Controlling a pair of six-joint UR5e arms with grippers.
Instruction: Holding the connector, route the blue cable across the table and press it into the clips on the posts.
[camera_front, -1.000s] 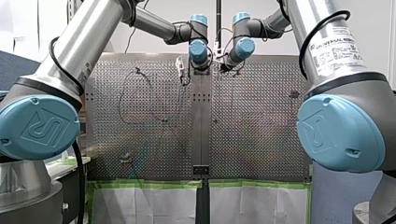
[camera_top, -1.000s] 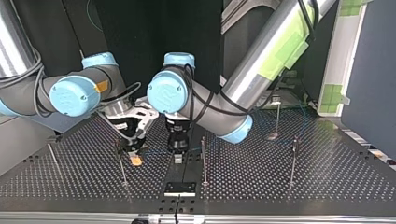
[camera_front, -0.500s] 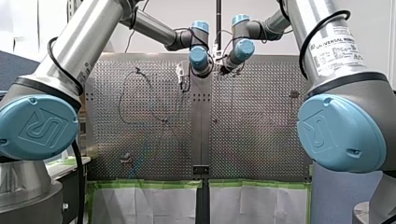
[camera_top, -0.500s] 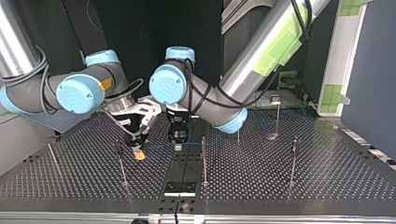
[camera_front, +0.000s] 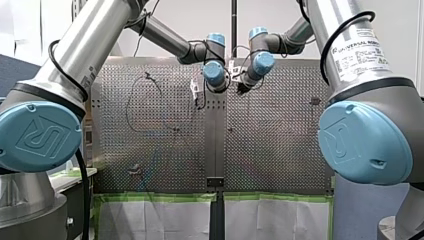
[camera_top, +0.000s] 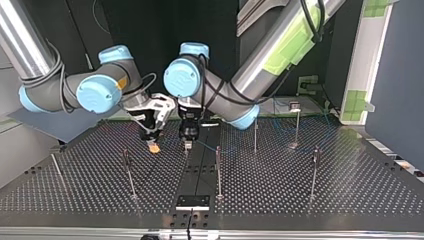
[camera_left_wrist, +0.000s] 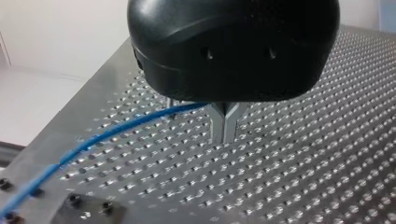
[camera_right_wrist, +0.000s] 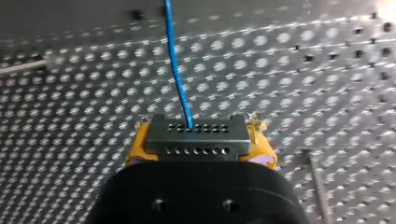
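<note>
R gripper (camera_right_wrist: 201, 141): yellow pads (camera_right_wrist: 138, 143) clamped on both sides of the dark grey connector (camera_right_wrist: 194, 130), narrow gap, firm hold. The connector's face has 2 rows of small holes. Blue cable (camera_right_wrist: 175, 65) exits the connector's far edge and runs straight ahead of the gripper, over the perforated table (camera_top: 300, 200).

L gripper (camera_left_wrist: 224, 127): black body, metal fingers (camera_left_wrist: 217, 122) w/ tips pressed together, no gap at the tips. The cable comes in from the side and meets the fork just above the closed tips. Can't tell if it's actually pinched or just passing through. From there the cable slopes down and away toward the table edge, near some screws.

Top view: both grippers point down, low over the table near its middle strip, just beside each other but apart. R is at the view's left and L at the view's right. A faint blue line runs from the L gripper toward the view's right, past the middle post (camera_top: 218, 170). Other thin posts stand around the table, e.g. (camera_top: 128, 172), (camera_top: 314, 170), (camera_top: 297, 125). Can't tell if the cable sits in any clip.
</note>
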